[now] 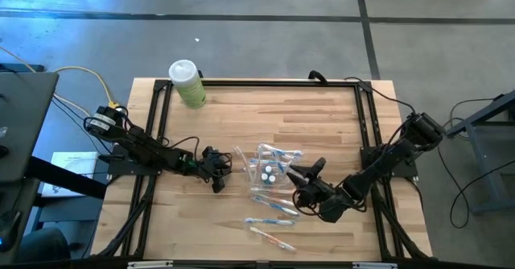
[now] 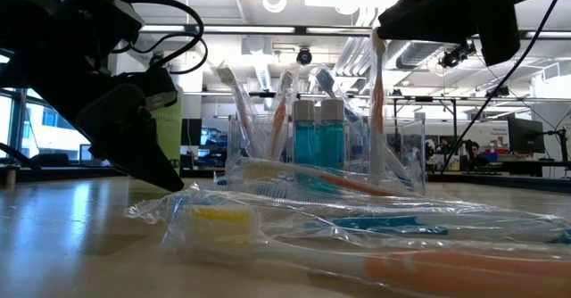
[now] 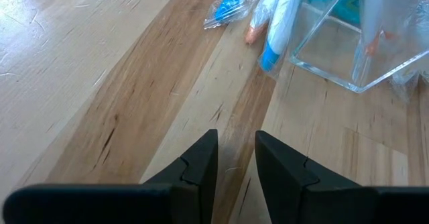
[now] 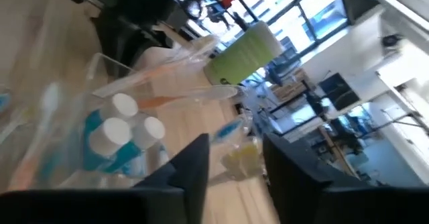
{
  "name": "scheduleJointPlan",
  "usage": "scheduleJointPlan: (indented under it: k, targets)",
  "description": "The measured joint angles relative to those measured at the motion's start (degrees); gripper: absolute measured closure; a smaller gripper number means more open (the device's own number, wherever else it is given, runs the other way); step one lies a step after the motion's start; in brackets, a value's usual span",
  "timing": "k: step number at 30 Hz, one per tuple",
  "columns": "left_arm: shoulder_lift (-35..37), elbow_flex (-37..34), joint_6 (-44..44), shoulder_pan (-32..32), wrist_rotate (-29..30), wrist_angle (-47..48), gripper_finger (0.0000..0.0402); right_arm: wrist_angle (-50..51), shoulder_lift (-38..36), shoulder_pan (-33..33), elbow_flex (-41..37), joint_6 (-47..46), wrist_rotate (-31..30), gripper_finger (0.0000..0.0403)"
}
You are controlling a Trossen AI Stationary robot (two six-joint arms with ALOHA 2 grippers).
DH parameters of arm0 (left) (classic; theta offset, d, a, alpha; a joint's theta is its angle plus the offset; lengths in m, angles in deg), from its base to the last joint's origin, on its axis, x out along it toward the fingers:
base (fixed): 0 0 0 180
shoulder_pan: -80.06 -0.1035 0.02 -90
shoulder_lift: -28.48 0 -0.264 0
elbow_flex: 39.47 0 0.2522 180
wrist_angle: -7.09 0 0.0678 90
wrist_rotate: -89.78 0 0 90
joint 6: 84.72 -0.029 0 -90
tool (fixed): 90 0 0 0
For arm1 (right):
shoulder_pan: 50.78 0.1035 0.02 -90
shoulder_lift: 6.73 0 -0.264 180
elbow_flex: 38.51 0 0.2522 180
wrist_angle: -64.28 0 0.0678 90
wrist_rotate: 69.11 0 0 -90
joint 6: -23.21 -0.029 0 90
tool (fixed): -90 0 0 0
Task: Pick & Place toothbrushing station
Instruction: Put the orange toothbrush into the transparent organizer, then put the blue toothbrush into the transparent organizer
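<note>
From above: clear holder [image 1: 269, 171] mid-counter [image 1: 322, 116], wrapped toothbrushes [image 1: 269, 221] scattered just in front; right gripper [image 1: 307, 172] beside the holder, left gripper [image 1: 217, 172] a little apart on the other side. At counter height: white-capped tubes [image 2: 318, 133] upright inside, brushes leaning. Left wrist: narrow gap, nothing between the fingers [image 3: 201, 167]. Right wrist: fingers [image 4: 191, 163] parted, empty, above the tubes. Probably light, stiff, slippery plastic; crinkly wrappers; best taken by the handle's middle.
</note>
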State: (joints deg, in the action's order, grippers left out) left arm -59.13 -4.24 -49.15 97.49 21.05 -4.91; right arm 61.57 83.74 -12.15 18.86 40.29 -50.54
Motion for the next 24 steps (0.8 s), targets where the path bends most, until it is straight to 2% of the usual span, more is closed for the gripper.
scheduleJointPlan:
  k: [4,8,10,15,18,21,24]
  targets:
    - [0.0,0.0,0.0,0.0,0.1,0.0,0.0305,-5.0,0.0,0.5,0.0,6.7,-3.6,0.0215]
    - [0.0,0.0,0.0,0.0,0.1,0.0,0.0305,-12.7,0.0,1.7,0.0,13.1,-5.6,0.0189]
    - [0.0,0.0,0.0,0.0,0.1,0.0,0.0305,-16.9,0.0,2.7,0.0,14.9,-5.2,0.0186]
    - [0.0,0.0,0.0,0.0,0.1,0.0,0.0305,-24.6,0.0,6.8,0.0,16.4,2.8,0.0199]
    - [0.0,0.0,0.0,0.0,0.1,0.0,0.0305,-27.1,0.0,9.5,0.0,17.3,2.8,0.0209]
    - [0.0,0.0,0.0,0.0,0.1,0.0,0.0305,-27.4,0.0,12.3,0.0,17.5,-1.1,0.0217]
    - [0.0,0.0,0.0,0.0,0.1,0.0,0.0305,-27.2,0.0,15.0,0.0,17.8,-9.8,0.0224]
